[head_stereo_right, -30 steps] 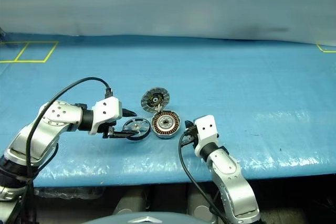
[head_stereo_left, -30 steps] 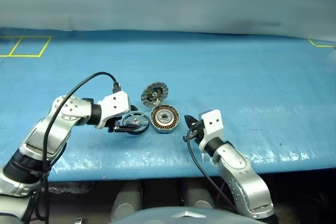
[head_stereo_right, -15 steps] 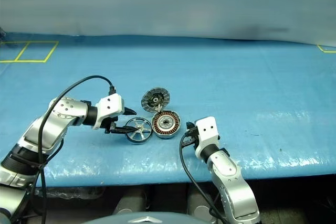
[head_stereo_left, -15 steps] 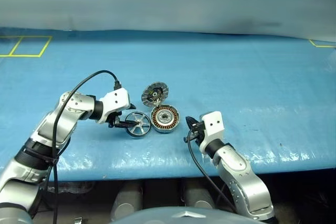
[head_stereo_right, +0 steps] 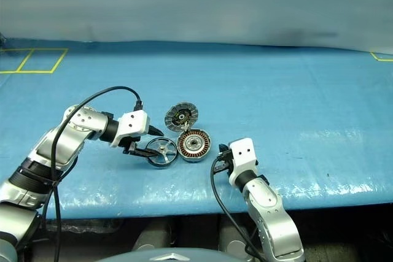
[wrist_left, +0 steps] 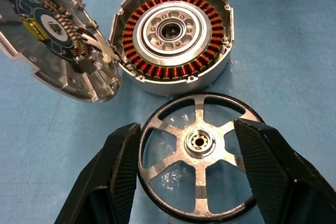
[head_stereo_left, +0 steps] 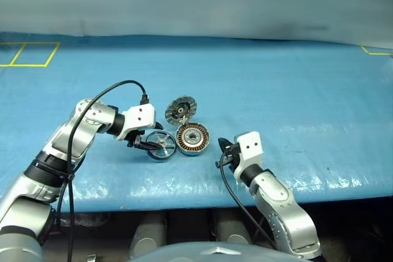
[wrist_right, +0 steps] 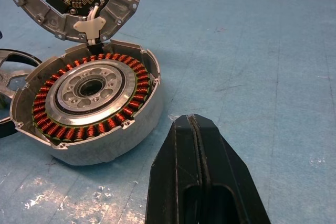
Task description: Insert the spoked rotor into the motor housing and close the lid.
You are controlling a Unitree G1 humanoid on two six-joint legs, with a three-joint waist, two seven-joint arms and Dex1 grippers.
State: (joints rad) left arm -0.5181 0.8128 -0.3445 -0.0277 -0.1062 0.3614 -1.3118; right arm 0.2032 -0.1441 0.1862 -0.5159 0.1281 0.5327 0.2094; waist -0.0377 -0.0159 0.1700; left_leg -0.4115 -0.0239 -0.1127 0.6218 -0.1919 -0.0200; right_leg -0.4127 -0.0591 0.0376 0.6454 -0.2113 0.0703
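The left gripper [wrist_left: 191, 177] has its two black fingers on either side of the spoked rotor [wrist_left: 198, 179], still part open and not closed on the black rim. The rotor is tipped up from the blue table cover [head_stereo_left: 295, 90], hub axis pointing toward the wrist camera, with no long axis to speak of since it is round. Just beyond the fingertips sits the motor housing [wrist_left: 173, 32], open face up, copper windings ringing the central bearing. The lid [wrist_left: 50, 35] is tipped back off the housing's side, joined by white wires. To do this step well, the rotor should probably be lifted level, centred over the bearing, and lowered straight without tilting. The right gripper [wrist_right: 198, 174] rests just beside the housing, fingers pressed together, empty.
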